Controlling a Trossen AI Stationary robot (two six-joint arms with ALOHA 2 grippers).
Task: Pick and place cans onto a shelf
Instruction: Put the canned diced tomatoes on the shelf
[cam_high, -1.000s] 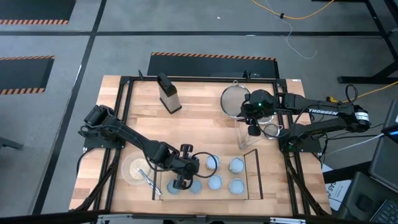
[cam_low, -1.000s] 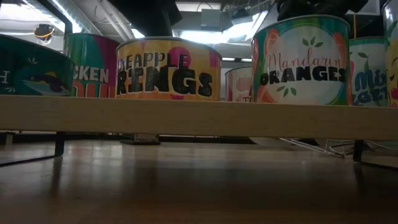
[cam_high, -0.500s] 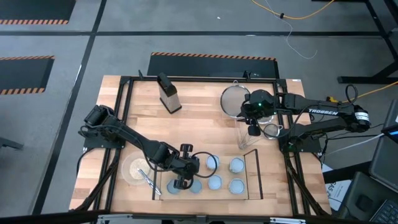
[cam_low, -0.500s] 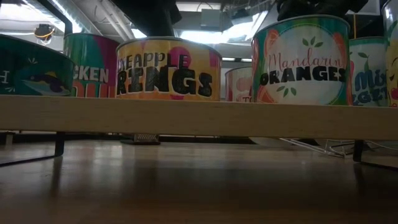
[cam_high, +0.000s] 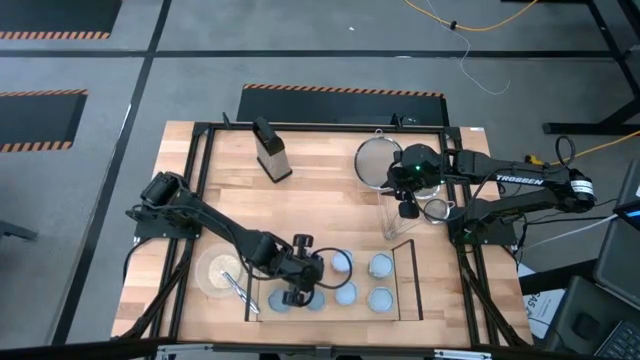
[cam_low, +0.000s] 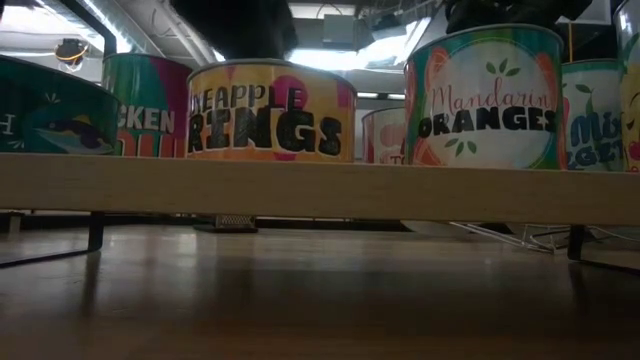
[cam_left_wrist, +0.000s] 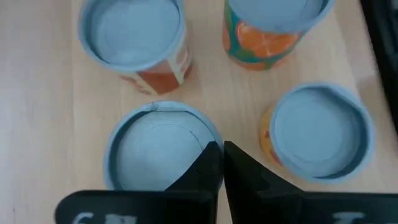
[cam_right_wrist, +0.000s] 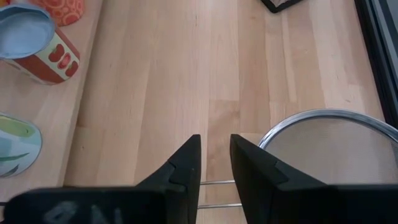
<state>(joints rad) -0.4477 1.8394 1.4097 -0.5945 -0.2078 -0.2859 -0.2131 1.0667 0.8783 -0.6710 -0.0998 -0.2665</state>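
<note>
Looking nearly done: cans (cam_high: 381, 266) standing in rows on the shelf (cam_high: 408, 283) at the near side of the bench (cam_high: 320, 195), none seen loose elsewhere. Maybe only tidying left. Left gripper (cam_left_wrist: 217, 163) hanging just above the cans, jaws pressed together, holding nothing. Right gripper (cam_right_wrist: 214, 163) waiting farther back over bare wood beside a wire strainer (cam_right_wrist: 333, 142), jaws a little apart, holding nothing.

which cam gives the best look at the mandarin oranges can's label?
Low view: the mandarin oranges can stands on the shelf with its printed side facing the camera, so the words read clearly. The left wrist view shows only its lid and a strip of orange print. In the high view the cans are only pale lids.
</note>
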